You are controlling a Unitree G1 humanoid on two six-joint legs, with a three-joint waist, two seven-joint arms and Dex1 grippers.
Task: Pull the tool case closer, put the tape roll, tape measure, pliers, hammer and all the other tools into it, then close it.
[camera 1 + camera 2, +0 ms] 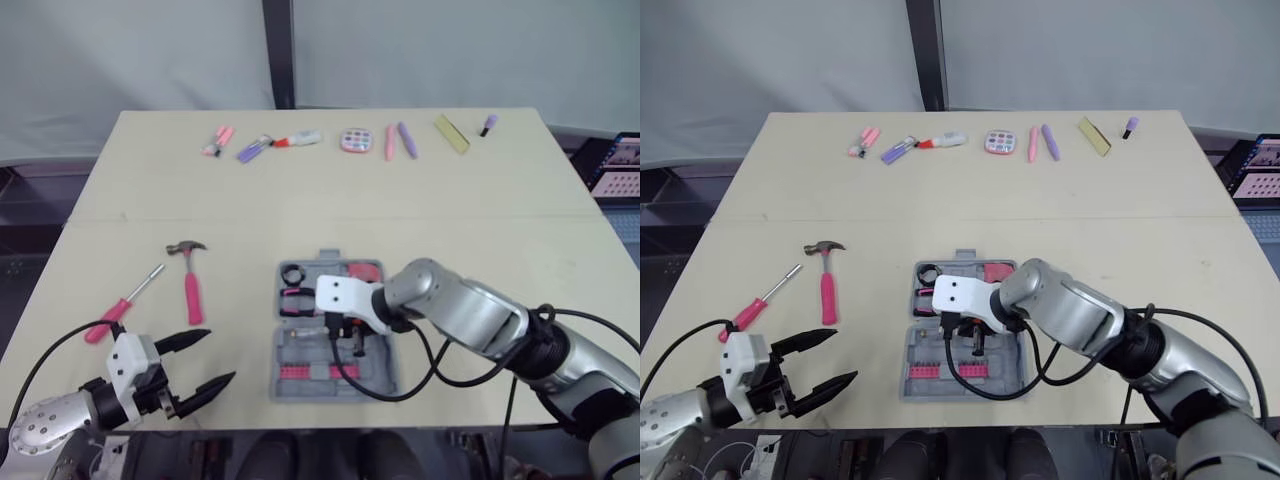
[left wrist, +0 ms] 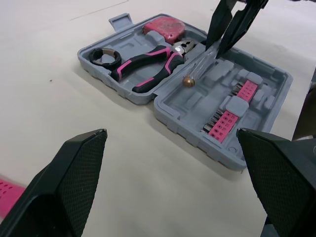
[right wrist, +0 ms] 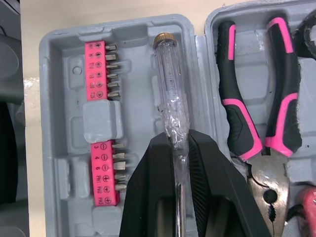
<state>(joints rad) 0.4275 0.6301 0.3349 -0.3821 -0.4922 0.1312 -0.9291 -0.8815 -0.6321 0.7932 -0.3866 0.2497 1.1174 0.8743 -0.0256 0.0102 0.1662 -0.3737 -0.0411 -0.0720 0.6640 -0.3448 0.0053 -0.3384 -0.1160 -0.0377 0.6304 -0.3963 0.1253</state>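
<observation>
Right wrist view catches the right gripper [image 3: 178, 140] clenched on a clear-handled, brass-capped tester screwdriver [image 3: 168, 84] over the open grey plastic tool case [image 3: 64, 123]. One pink bit strip [image 3: 104, 173] reads 3, 4, 6, PH1, PH2, PH3; the other strip's markings are hard to make out. Pink-and-black pliers [image 3: 247, 113] lie in the neighbouring half, beside a pink tape measure [image 3: 310, 205] cut off at the edge. The left gripper [image 1: 218, 355] hangs spread wide and empty near the pink-handled hammer [image 1: 191, 280].
</observation>
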